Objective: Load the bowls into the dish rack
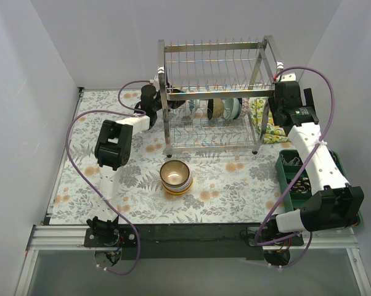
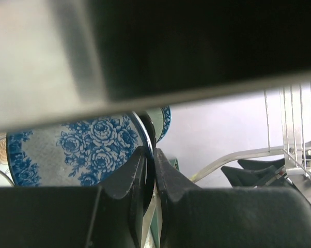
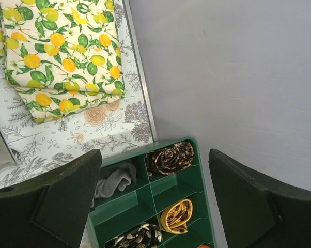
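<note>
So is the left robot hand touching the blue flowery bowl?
Touching. The left wrist view shows the left gripper with its fingers pinched on the dark rim of the blue-patterned bowl.

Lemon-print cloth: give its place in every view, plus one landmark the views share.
Top external: the lemon-print cloth lies at right, just right of the dish rack.
Left wrist: not in it.
Right wrist: the cloth fills the upper left, folded on the floral table cover.
Shared landmark: the green tray, below and right of the cloth from above, and below it in the right wrist view.
</note>
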